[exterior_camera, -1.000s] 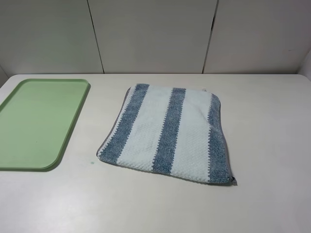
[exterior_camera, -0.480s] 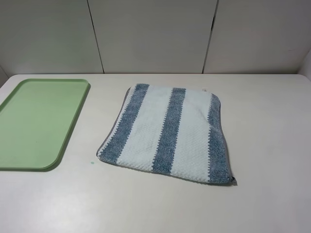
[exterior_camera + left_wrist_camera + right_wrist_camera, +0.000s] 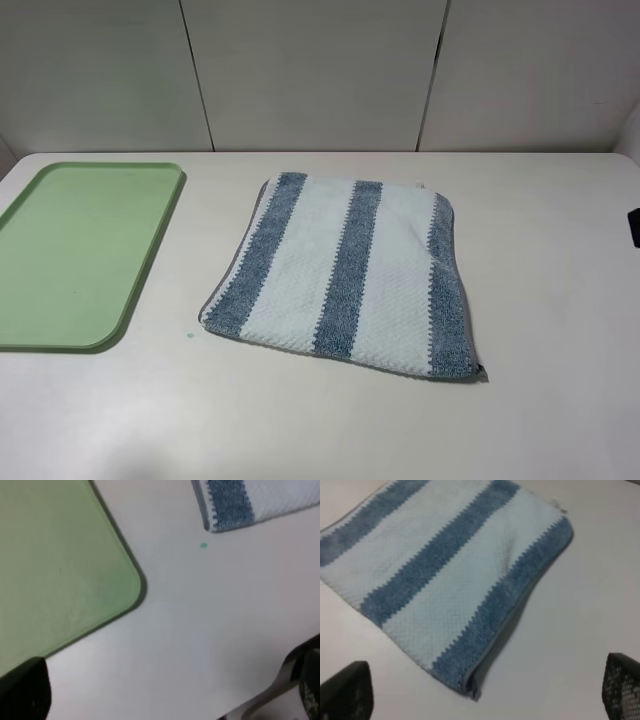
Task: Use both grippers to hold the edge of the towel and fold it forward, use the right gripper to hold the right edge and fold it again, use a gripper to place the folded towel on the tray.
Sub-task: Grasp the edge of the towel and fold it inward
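One striped towel (image 3: 345, 272), one green tray (image 3: 80, 255)

Lab-style test bench, bare white tabletop (image 3: 560, 300), plain white wall panels (image 3: 310, 70) with dark seams behind it

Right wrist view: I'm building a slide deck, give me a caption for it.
Open right hand hovers above the blue-and-white striped towel on the white table, touching nothing.

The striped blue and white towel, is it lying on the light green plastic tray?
No, the towel lies on the white table, apart from the tray.
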Controlling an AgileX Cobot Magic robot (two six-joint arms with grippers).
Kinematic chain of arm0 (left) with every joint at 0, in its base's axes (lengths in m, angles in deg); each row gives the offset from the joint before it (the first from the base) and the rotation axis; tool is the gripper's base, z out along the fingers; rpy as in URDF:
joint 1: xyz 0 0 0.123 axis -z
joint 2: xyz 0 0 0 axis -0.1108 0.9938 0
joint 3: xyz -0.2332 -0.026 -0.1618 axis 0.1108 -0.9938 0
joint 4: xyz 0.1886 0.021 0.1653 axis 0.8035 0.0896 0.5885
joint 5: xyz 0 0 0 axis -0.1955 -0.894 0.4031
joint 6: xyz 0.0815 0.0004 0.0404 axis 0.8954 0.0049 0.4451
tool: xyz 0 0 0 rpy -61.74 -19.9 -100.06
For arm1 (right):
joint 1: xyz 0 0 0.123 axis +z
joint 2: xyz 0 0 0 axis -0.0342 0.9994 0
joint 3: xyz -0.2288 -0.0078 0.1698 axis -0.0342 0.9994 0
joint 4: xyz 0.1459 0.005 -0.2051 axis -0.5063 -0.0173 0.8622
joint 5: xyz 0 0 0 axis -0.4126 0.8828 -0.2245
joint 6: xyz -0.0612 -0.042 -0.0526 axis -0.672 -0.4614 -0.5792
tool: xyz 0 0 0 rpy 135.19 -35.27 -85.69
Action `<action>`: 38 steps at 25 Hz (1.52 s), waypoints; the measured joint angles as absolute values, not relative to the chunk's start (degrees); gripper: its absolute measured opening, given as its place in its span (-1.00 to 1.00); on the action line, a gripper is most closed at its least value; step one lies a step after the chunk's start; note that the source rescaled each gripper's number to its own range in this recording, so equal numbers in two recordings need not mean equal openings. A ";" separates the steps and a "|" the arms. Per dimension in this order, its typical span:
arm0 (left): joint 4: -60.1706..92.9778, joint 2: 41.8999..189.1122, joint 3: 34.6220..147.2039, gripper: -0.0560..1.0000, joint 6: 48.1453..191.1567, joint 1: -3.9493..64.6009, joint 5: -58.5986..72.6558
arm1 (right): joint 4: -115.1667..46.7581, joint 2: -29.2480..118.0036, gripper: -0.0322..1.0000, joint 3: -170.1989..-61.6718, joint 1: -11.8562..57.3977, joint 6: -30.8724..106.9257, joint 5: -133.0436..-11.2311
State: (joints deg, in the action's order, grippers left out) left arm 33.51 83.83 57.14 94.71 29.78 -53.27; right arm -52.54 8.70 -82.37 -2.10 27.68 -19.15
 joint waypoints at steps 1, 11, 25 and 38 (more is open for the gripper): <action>34.66 85.54 57.56 1.00 94.82 31.70 -53.50 | -53.16 9.84 1.00 -82.87 -1.22 26.45 -19.15; 42.83 97.59 57.96 1.00 95.00 41.66 -54.35 | -51.67 24.06 1.00 -84.32 6.32 17.40 -20.15; 45.55 98.53 58.11 0.99 108.14 41.66 -45.83 | -48.80 37.71 1.00 -84.32 6.38 -0.39 -21.59; 48.46 112.66 58.13 0.99 110.29 41.72 -34.78 | -47.21 38.98 1.00 -84.32 6.38 -3.88 -26.09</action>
State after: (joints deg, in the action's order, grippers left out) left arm 48.46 112.66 58.13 110.29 41.72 -34.78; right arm -47.21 38.98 -84.32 6.38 -3.88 -26.09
